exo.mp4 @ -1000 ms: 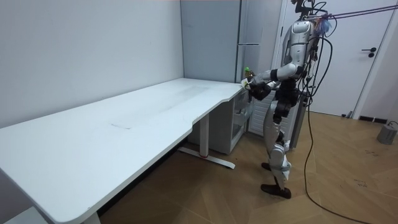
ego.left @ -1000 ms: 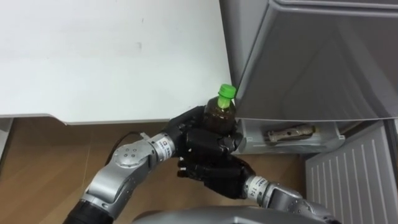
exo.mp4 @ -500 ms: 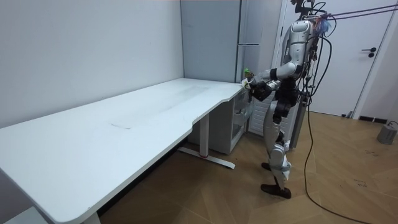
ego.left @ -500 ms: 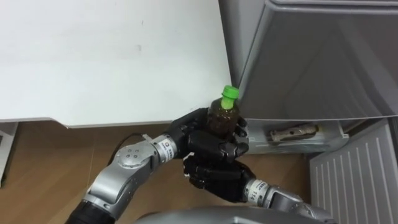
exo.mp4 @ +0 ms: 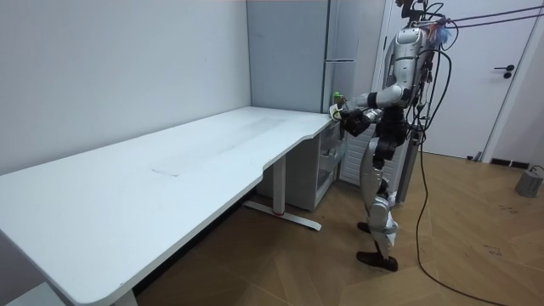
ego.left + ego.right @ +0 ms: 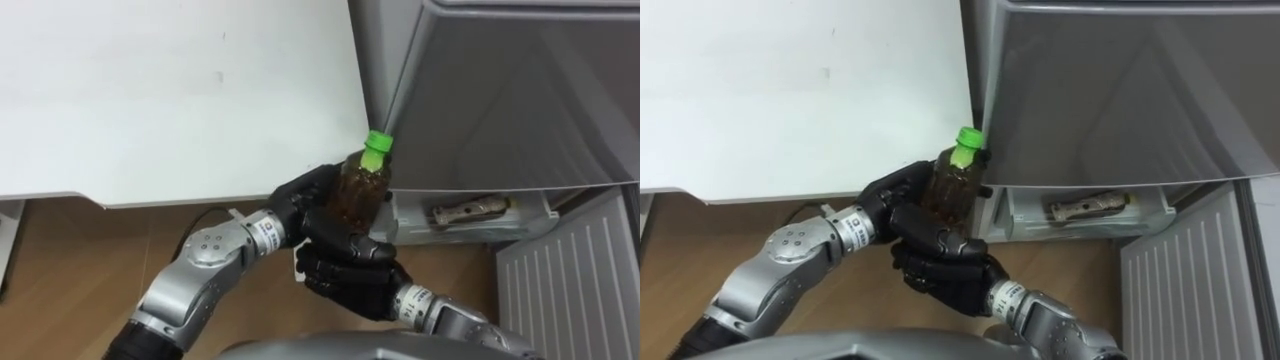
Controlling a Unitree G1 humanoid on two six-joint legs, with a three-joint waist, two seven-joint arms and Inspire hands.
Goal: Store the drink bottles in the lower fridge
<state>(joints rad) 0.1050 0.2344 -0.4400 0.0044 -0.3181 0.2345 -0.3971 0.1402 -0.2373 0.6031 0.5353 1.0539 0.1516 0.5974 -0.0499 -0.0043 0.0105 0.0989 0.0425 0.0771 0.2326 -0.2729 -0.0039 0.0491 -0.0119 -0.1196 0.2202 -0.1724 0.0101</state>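
A brown drink bottle [image 6: 362, 188] with a green cap stands upright in front of the fridge, just off the white desk's corner. My right hand [image 6: 350, 272] comes from below and is shut on its lower half. My left hand [image 6: 300, 195] sits behind and to the left of the bottle, its fingers spread off it. The lower fridge's door shelf [image 6: 520, 222] holds a long, pale tan object [image 6: 468, 212] lying on its side. In the room view I stand facing the fridge [image 5: 340, 51] with the bottle [image 5: 337, 97] held at waist height.
The white desk [image 6: 180, 90] fills the upper left, with its edge close to my left arm. The grey upper fridge door [image 6: 510, 90] hangs above the bottle. A white ribbed panel [image 6: 570, 285] of the open lower door is at the lower right. Wooden floor lies below.
My left hand's fingers have come off the bottle and spread. The right hand has just closed its grip and raised the bottle a little to the right, toward the fridge.
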